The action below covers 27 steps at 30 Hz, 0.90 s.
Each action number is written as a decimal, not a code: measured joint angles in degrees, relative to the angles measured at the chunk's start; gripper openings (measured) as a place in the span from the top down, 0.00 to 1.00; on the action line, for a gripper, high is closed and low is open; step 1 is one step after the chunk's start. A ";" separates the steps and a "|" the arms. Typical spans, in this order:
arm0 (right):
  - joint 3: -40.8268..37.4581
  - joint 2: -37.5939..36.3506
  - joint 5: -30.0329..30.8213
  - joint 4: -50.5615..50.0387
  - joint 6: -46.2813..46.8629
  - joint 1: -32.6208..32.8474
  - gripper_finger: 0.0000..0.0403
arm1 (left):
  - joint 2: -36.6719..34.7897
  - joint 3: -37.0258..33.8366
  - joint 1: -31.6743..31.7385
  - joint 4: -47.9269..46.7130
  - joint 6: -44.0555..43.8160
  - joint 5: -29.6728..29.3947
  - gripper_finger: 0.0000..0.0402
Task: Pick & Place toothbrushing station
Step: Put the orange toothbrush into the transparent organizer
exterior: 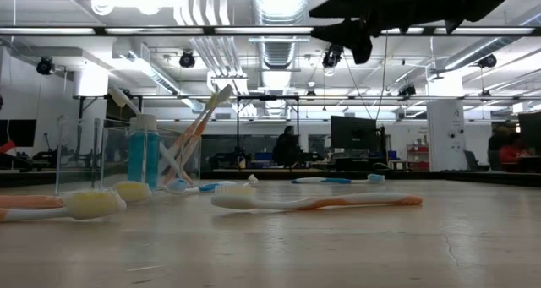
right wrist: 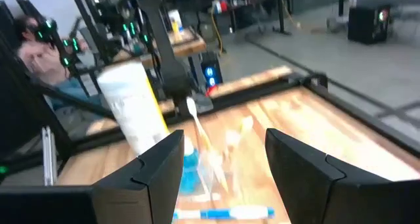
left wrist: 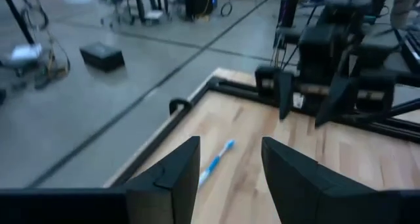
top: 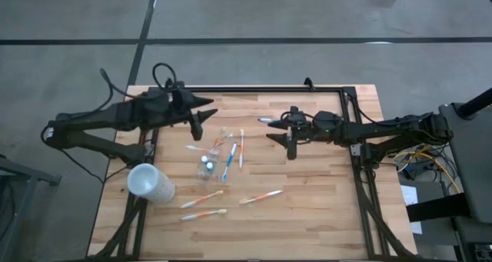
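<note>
A small clear tumbler [top: 206,165] stands mid-table with two blue toothpaste tubes [exterior: 143,157] and a couple of leaning toothbrushes [exterior: 199,125] in it. Several white-orange and white-blue toothbrushes lie around it, among them one by the tumbler [top: 241,148], one nearer the front [top: 260,196] and a blue one [top: 269,120] by the right gripper. My left gripper [top: 202,117] hovers open and empty behind and left of the tumbler. My right gripper [top: 278,133] hovers open and empty to the tumbler's right. The left wrist view shows the blue toothbrush [left wrist: 216,161] between the fingers' line of sight.
A larger frosted whitish cup [top: 150,183] stands upright at the front left, also in the right wrist view [right wrist: 134,112]. A black frame [top: 261,88] runs along the table's back edge. People show in the room behind.
</note>
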 joint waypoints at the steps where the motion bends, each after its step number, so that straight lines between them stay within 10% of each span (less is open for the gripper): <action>1: 0.00 -0.02 -0.11 -1.75 0.00 0.02 0.48 | 0.00 0.30 0.00 0.41 0.99 0.00 0.58; 12: 0.01 0.00 -15.92 -19.44 6.22 2.15 0.48 | 0.65 -1.06 0.00 2.73 4.85 0.00 0.58; 27: -0.01 2.59 -16.59 -32.22 6.42 9.21 0.59 | 2.94 -3.66 0.00 6.09 3.07 -0.31 0.58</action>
